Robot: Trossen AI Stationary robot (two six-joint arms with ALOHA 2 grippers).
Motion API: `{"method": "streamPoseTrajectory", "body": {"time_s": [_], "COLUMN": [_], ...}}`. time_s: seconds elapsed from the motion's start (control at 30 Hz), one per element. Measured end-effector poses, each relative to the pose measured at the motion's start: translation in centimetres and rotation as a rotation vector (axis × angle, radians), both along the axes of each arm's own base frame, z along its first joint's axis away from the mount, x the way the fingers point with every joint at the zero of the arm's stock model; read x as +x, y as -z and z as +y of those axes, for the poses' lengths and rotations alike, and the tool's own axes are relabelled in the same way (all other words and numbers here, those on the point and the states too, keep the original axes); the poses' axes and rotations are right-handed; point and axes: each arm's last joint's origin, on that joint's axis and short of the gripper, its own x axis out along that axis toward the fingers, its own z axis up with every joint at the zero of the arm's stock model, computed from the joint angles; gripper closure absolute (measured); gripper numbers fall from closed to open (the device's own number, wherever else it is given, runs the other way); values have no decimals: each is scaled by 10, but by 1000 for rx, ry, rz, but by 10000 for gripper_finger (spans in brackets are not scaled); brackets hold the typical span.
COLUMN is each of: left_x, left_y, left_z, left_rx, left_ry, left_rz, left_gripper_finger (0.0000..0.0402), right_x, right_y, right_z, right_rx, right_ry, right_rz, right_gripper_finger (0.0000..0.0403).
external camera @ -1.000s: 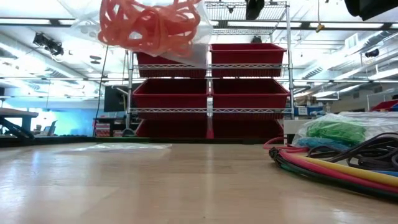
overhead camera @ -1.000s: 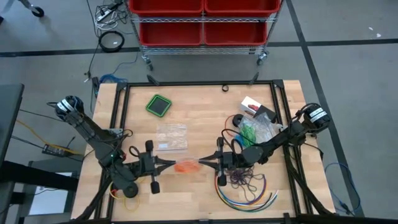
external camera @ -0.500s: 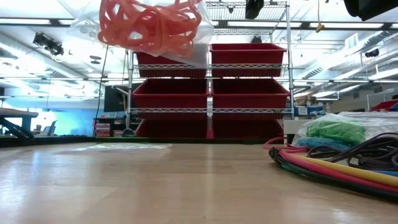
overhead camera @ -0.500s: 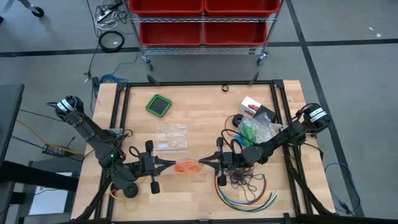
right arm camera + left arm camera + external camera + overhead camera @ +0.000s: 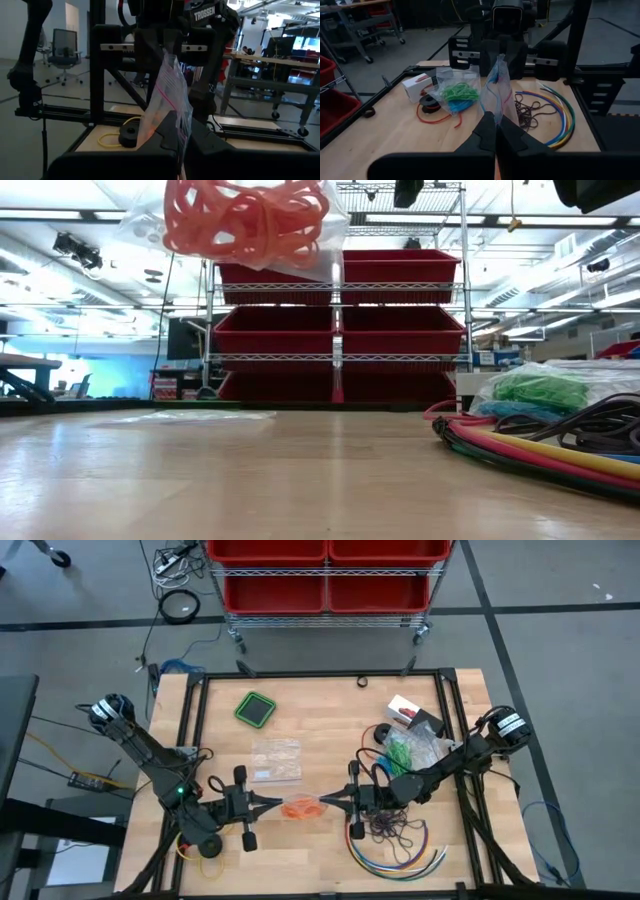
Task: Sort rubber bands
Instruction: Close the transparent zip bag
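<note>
A clear zip bag (image 5: pixel 300 807) holding orange rubber bands (image 5: pixel 245 220) hangs in the air between both grippers, above the table's near middle. My left gripper (image 5: pixel 281 805) reaches it from the left and my right gripper (image 5: pixel 321 802) from the right; both are shut on it. In the wrist views the bag (image 5: pixel 495 92) (image 5: pixel 171 92) stands edge-on above the fingers. Green bands (image 5: pixel 403 752) lie in another clear bag on the right, with blue ones beneath (image 5: pixel 460 106). Dark purple bands (image 5: pixel 392 827) lie loose on the wood. My left gripper pinches the bag's left edge (image 5: pixel 493 111) between its two fingers, coming level from the table's left. The bag is lifted clear of the table. My right gripper pinches the bag's right edge (image 5: pixel 176 116) between its two fingers, coming level from the table's right. The bag is stretched between the two holds, and its orange contents sag in the middle.
An empty clear bag (image 5: pixel 275 760) lies flat behind the held one. A green-rimmed black square (image 5: pixel 256 708) sits far left, a white box (image 5: pixel 404 709) far right. Multicoloured cables (image 5: pixel 400 855) curve along the near right. A yellow ring (image 5: pixel 205 862) lies near the left arm's base.
The bag with the orange bands has stayed at about the same height in the low view, while both grippers have kept their holds.
</note>
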Motion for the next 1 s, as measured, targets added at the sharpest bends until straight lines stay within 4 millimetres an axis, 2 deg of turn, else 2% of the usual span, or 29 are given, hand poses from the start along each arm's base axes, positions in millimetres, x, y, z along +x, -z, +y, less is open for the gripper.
{"method": "streamPoseTrajectory", "body": {"time_s": [0.2, 0.3, 0.47, 0.63, 0.8, 1.0], "left_x": [-2, -3, -5, -2, 12, 41], "left_y": [7, 11, 15, 17, 16, 24], "left_z": [0, 0, 1, 3, 11, 13], "left_rx": [-6, -35, -42, -58, -98, -120], "left_ry": [44, 79, 77, 107, 81, 158], "left_rz": [64, 109, 146, 170, 147, 222], "left_gripper_finger": [397, 383, 325, 253, 190, 148], "right_x": [-1, 0, 1, 3, 17, 33], "right_y": [1, 6, 21, 26, 16, -16], "right_z": [2, 3, 1, -3, -4, -1], "right_rx": [60, 96, 158, 202, 195, 148], "right_ry": [-28, -60, -84, -110, -113, -103], "right_rz": [15, 59, 219, 300, 429, 524], "right_gripper_finger": [403, 403, 403, 403, 403, 403]}}
